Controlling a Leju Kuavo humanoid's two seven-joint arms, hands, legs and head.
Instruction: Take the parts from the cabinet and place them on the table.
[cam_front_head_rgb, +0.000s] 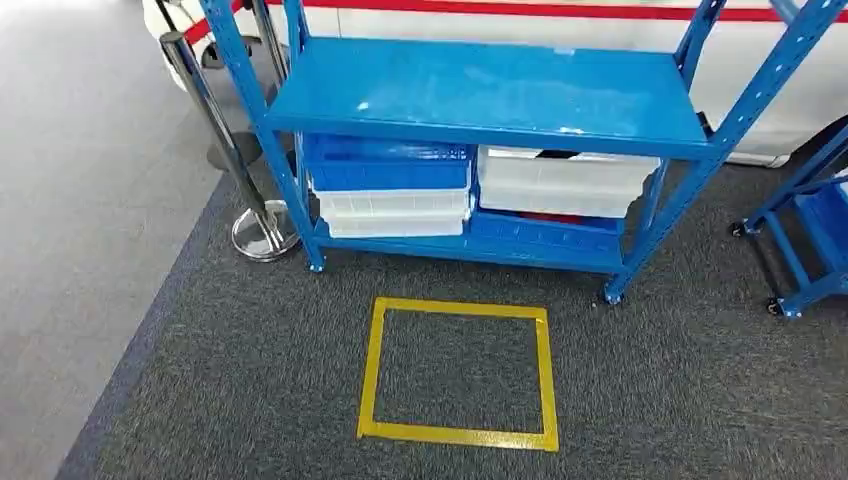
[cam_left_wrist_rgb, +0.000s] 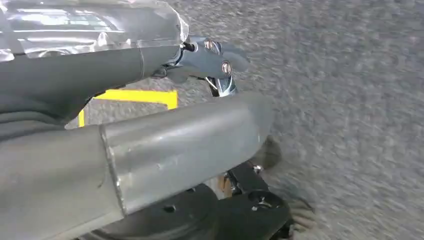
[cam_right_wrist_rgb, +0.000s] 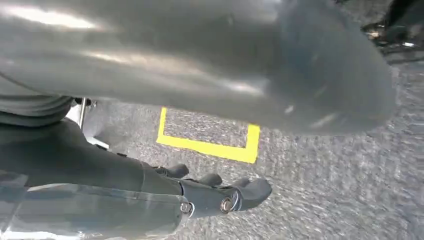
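Observation:
The blue cabinet stands ahead in the head view, its top shelf bare. On its lower shelf a blue bin sits on stacked white bins at the left. At the right, a white bin sits on another blue bin. Something dark shows at that white bin's rim, and the parts themselves are hidden. My left hand hangs over the carpet with its fingers apart from the thumb, holding nothing. My right hand hangs the same way with its fingers extended and nothing in them.
A yellow tape square marks the dark carpet in front of the cabinet. A chrome stanchion stands by the cabinet's left leg. A second blue wheeled rack is at the right edge. Lighter grey floor lies to the left.

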